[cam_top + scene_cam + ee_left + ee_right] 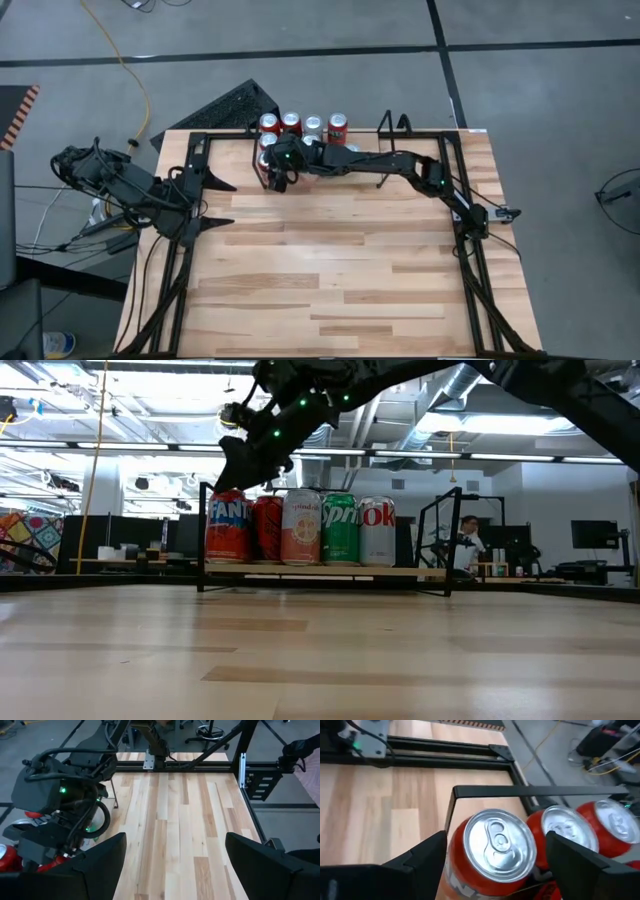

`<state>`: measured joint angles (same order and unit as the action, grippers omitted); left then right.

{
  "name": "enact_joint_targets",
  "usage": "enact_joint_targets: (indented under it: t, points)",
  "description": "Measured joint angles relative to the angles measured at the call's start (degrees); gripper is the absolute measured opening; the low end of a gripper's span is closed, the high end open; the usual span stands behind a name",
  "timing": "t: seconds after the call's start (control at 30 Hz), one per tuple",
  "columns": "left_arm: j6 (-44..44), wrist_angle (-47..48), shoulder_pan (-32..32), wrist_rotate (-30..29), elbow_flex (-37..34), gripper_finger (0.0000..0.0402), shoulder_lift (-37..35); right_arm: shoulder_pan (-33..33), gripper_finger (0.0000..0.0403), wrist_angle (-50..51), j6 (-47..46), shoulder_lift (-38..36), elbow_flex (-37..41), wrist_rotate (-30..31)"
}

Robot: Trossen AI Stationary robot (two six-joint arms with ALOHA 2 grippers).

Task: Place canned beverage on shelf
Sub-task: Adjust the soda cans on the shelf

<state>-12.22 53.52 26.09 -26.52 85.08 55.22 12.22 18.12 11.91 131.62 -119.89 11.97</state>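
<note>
Cans stand in rows on the shelf (pixel 325 571) at the far edge of the table (pixel 340 290). In the low view the front row reads, from one end, an orange Fanta can (pixel 227 527), a red can (pixel 267 529), a pale orange can (pixel 301 528), a green can (pixel 339 529) and a silver can (pixel 377 530), all upright and touching their neighbours. The Fanta can sits at the end of the row, beside one upright end loop.

The right gripper (pixel 492 865) hangs over that end of the shelf. Its two fingers (pixel 420 857) are spread wide, one on each side of the Fanta can's silver top; a gap shows on both sides, so nothing is gripped. From the high view the right arm reaches across the table from the right rail to the shelf.

The left gripper (pixel 175 855) waits high at the table's left edge, well apart from the shelf, fingers spread wide and empty.
</note>
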Motion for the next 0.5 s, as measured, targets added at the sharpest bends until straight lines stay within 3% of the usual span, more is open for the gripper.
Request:
enact_joint_targets:
  t: [0.17, 0.5]
  points:
    - [0.1, 0.0, 0.0, -0.3, 0.0, 0.0325, 0.0, 0.7, 0.0317, -0.3, -2.1, 0.0, 0.0, -4.6]
    - [0.1, 0.0, 0.0, -0.5, 0.0, 0.0325, 0.0, 1.0, 0.0317, -0.7, -2.9, 0.8, 0.1, -4.6]
